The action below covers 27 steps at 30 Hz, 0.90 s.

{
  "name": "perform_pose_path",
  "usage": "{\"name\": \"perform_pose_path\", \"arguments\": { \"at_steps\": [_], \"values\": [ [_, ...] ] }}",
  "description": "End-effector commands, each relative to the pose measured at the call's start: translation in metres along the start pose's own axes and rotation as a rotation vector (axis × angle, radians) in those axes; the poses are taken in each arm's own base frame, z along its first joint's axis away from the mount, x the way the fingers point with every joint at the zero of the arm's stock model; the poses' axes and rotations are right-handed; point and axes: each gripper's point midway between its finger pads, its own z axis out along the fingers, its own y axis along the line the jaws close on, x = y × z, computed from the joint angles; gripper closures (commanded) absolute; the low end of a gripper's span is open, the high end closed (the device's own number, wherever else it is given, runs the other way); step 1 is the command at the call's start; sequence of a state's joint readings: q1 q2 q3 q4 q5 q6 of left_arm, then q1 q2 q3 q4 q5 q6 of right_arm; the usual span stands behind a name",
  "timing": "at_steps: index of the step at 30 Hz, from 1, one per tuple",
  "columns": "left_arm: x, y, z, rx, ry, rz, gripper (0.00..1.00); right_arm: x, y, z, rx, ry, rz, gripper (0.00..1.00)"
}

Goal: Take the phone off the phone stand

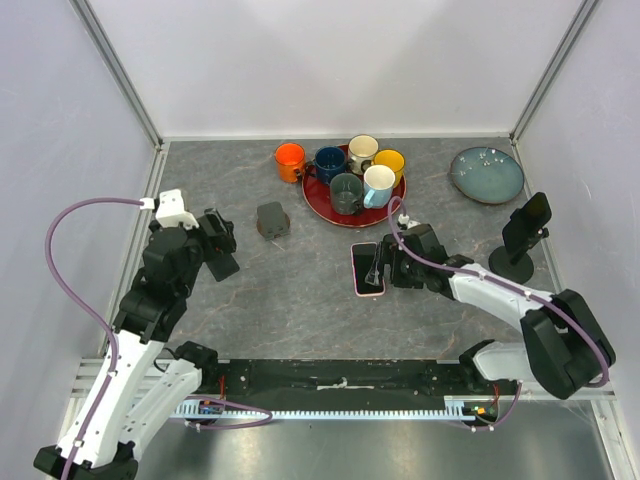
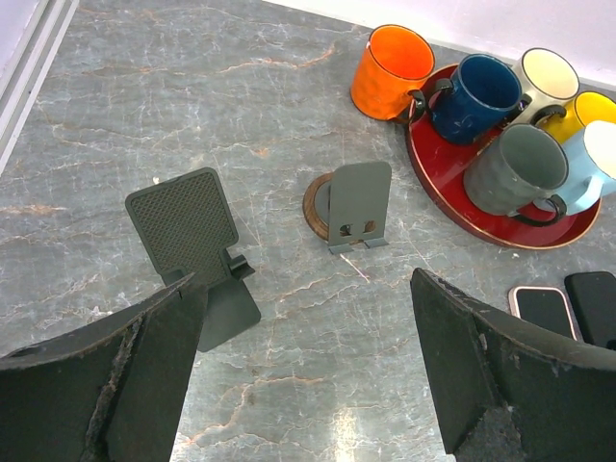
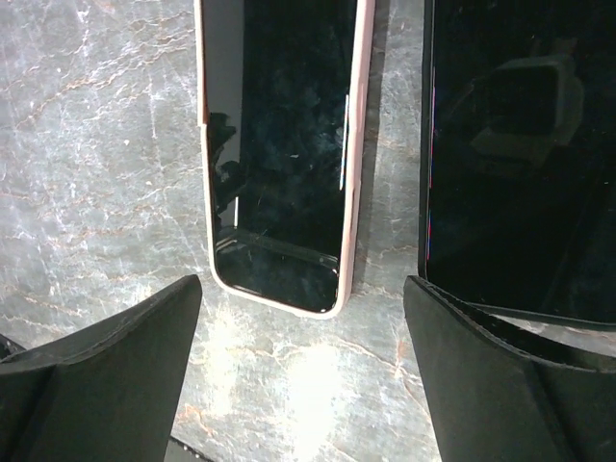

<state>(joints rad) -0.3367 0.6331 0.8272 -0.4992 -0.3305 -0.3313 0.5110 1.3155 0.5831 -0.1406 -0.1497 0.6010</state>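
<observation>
A dark phone [image 1: 529, 222] rests on a black phone stand [image 1: 511, 265] with a round base at the right of the table, in the top view only. My right gripper [image 1: 381, 268] is open, well left of that stand. In the right wrist view it [image 3: 303, 289] hovers over a pink-cased phone [image 3: 284, 144] and a black phone [image 3: 520, 154], both lying flat on the table. The pink-cased phone [image 1: 366, 268] also shows from above. My left gripper [image 1: 222, 250] is open and empty at the left; it [image 2: 303, 289] also shows in the left wrist view.
A grey mesh stand [image 2: 183, 226] and a grey stand [image 2: 357, 204] on a brown coaster stand empty ahead of my left gripper. A red tray [image 1: 320, 200] with several mugs and an orange mug [image 1: 290, 160] are at the back. A blue plate [image 1: 487, 174] is at the back right.
</observation>
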Motion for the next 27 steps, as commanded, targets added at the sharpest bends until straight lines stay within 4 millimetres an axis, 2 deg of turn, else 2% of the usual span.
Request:
{"name": "perform_pose_path", "arguments": {
  "at_steps": [1, 5, 6, 8, 10, 11, 13, 14, 16, 17, 19, 20, 22, 27],
  "values": [
    [-0.009, -0.001, -0.002, 0.014, -0.044, -0.013, 0.08, -0.029, 0.016, -0.026, -0.017, -0.068, -0.081, 0.05],
    [-0.005, 0.003, -0.007, 0.005, -0.046, -0.028, 0.08, -0.052, 0.034, -0.056, -0.046, -0.130, -0.153, 0.02],
    [-0.001, 0.004, -0.007, 0.002, -0.037, -0.028, 0.08, -0.063, 0.042, -0.071, -0.053, -0.161, -0.170, 0.02],
    [0.001, 0.006, -0.011, 0.002, -0.038, -0.033, 0.08, -0.085, 0.046, -0.091, -0.025, -0.238, -0.206, 0.02],
    [0.006, 0.009, -0.015, -0.001, -0.029, -0.036, 0.08, -0.100, 0.038, -0.110, 0.055, -0.305, -0.226, 0.02],
    [0.007, 0.010, -0.017, 0.001, -0.033, -0.039, 0.08, -0.114, 0.043, -0.125, 0.064, -0.353, -0.235, 0.02],
    [0.013, 0.013, -0.021, -0.001, -0.027, -0.048, 0.08, -0.126, 0.029, -0.142, 0.172, -0.393, -0.242, 0.02],
    [0.017, 0.013, -0.022, 0.003, -0.020, -0.049, 0.08, -0.138, 0.031, -0.156, 0.197, -0.426, -0.259, 0.02],
    [0.020, 0.013, -0.029, 0.022, -0.022, -0.065, 0.08, -0.145, 0.018, -0.166, 0.299, -0.426, -0.265, 0.02],
    [0.024, 0.014, -0.030, 0.026, -0.017, -0.069, 0.08, -0.159, 0.013, -0.180, 0.361, -0.462, -0.280, 0.02],
    [0.028, 0.015, -0.036, 0.036, -0.020, -0.081, 0.08, -0.163, 0.001, -0.185, 0.442, -0.449, -0.284, 0.02],
    [0.030, 0.016, -0.037, 0.034, -0.020, -0.084, 0.08, -0.171, -0.010, -0.198, 0.520, -0.478, -0.265, 0.02],
    [0.032, 0.018, -0.042, 0.040, -0.031, -0.091, 0.07, -0.179, -0.023, -0.212, 0.594, -0.498, -0.234, 0.02],
    [0.035, 0.017, -0.050, 0.065, -0.038, -0.102, 0.07, -0.202, -0.066, -0.277, 0.795, -0.633, -0.082, 0.02]
  ]
}}
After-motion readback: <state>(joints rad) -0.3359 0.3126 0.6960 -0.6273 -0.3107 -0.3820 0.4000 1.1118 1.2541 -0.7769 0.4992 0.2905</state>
